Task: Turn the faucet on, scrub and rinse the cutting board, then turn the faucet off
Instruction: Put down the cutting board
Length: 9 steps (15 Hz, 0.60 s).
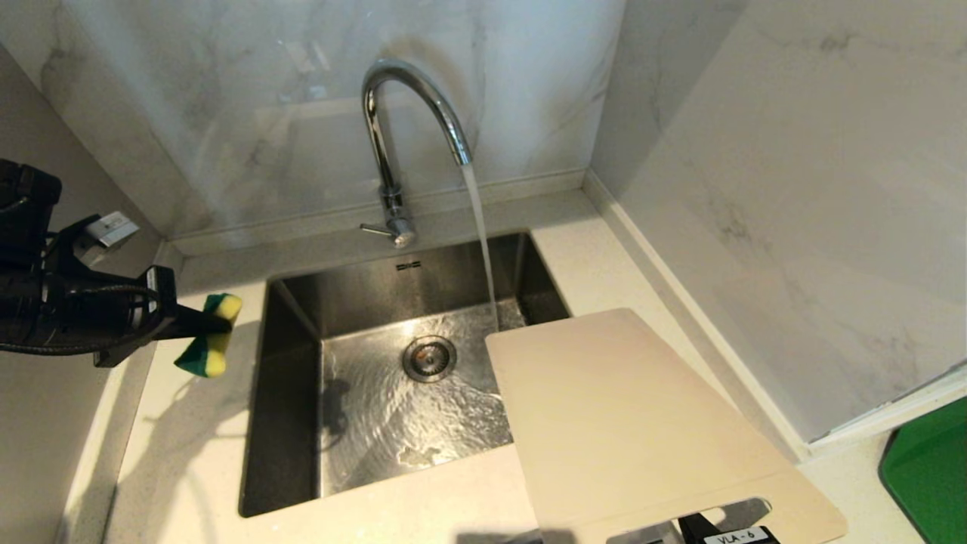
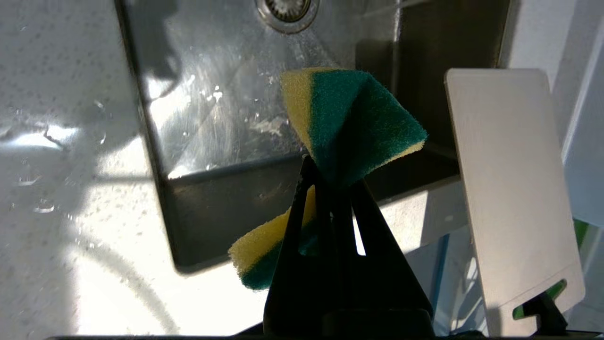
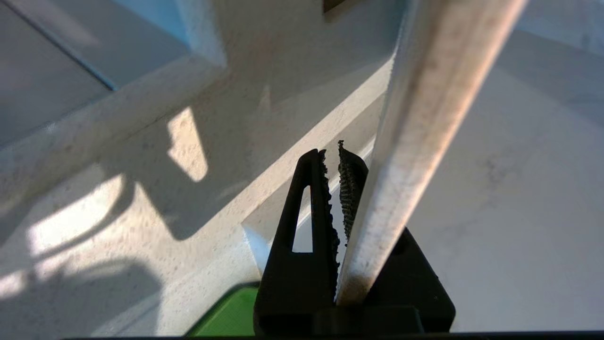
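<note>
Your left gripper (image 2: 332,177) pinches the sponge (image 2: 349,125) tight, folding it, and hangs over the counter (image 1: 189,453) just left of the sink (image 1: 287,423). Your right gripper (image 3: 336,156), at the near right, is clamped on the handle end of the board (image 1: 634,423). The board reaches out over the sink's right edge. Water streams from the tap (image 1: 393,136) into the basin just past the board's far corner.

A chrome faucet (image 1: 412,113) gleams against grey-veined white marble wall (image 1: 793,189), above a brushed steel sink (image 1: 302,317). A cream cutting board (image 1: 627,423) is held above speckled off-white counter (image 1: 189,468); black fingers (image 1: 196,321) pinch a green-and-yellow sponge (image 1: 208,336).
</note>
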Motion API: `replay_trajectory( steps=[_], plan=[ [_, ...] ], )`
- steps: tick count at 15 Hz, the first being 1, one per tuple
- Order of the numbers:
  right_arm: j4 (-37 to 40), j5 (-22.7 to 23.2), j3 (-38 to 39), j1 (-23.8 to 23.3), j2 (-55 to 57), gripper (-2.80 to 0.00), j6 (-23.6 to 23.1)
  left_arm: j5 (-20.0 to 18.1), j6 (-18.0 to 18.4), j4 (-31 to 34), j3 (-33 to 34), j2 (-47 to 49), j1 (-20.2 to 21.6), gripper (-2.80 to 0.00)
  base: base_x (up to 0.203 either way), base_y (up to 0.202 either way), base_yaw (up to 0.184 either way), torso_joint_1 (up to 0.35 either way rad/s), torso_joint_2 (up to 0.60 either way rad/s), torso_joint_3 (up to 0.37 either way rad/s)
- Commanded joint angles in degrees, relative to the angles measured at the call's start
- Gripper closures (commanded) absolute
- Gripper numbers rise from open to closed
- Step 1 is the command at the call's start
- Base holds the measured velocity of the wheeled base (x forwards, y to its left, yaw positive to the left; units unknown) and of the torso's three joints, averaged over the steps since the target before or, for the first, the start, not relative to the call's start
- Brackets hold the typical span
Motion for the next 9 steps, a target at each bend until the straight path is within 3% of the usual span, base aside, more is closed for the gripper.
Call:
replay_trajectory(
  steps=[1,9],
  plan=[
    [-0.3,-0.3,0.9,-0.7,0.3,0.00,-0.4,-0.2,-0.1,-1.1,0.0,0.4,0.0,0.00,0.000,0.000,0.000,0.000,0.00,0.000],
    [3.1,6.7,1.5,-4.7,2.9,0.00,2.7,-1.1,-0.2,-2.5,-0.2,0.3,-0.1,0.00,0.000,0.000,0.000,0.000,0.00,0.000]
  ],
)
